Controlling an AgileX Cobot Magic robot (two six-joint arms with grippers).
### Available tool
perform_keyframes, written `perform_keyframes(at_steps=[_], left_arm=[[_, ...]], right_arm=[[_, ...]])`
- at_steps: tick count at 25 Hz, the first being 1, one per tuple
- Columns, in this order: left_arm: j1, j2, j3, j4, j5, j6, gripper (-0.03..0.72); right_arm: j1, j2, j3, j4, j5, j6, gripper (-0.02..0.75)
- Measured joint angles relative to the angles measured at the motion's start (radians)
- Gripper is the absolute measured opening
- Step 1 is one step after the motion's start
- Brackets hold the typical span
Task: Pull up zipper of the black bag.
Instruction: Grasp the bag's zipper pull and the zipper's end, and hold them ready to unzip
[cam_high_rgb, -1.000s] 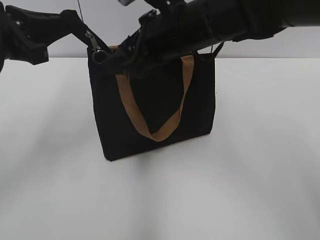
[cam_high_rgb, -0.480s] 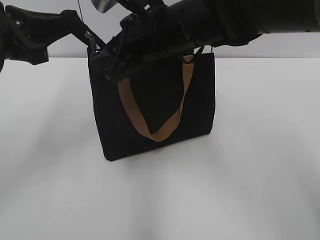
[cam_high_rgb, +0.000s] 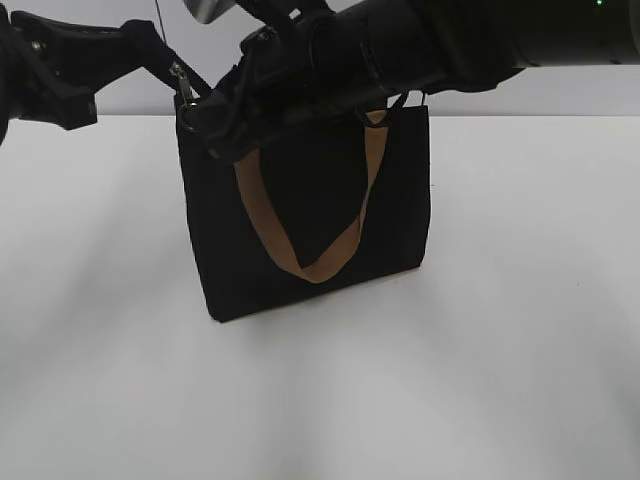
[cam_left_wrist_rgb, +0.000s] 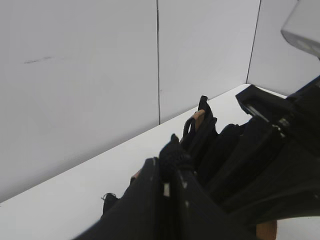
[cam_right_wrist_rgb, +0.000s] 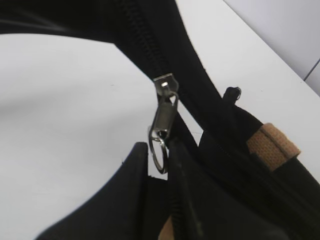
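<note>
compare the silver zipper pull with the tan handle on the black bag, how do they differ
The zipper pull is shiny silver metal; the tan handle is matte webbing. The pull is tiny, the handle a long loop. The pull sits at the bag's top left corner; the handle hangs down its front. Both belong to the black bag.

No text, label, brand, number or sign can be read in any view. The black bag beneath the grippers is plain.

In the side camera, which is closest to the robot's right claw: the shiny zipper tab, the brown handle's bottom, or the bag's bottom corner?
From the right gripper:
1. Zipper tab, just upper left, beside it.
2. Tan handle's low bend, down and right.
3. Black bag's bottom right corner, farthest.
</note>
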Motion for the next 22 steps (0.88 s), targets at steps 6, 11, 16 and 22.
perform_keyframes(at_steps=[6,11,16,22], left_arm=[[0.0,0.0,0.0,-0.003,0.0,0.0,0.022],[0.0,0.0,0.0,-0.007,0.0,0.0,0.022],[0.0,0.0,0.0,-0.018,0.001,0.0,0.022],[0.0,0.0,0.0,-0.02,0.007,0.0,0.022]], right_arm=[[0.0,0.0,0.0,0.0,0.001,0.018,-0.008],[0.0,0.0,0.0,0.0,0.002,0.027,-0.015],[0.0,-0.012,0.0,-0.059,0.002,0.078,-0.015],[0.0,-0.018,-0.001,-0.27,0.002,0.289,-0.015]])
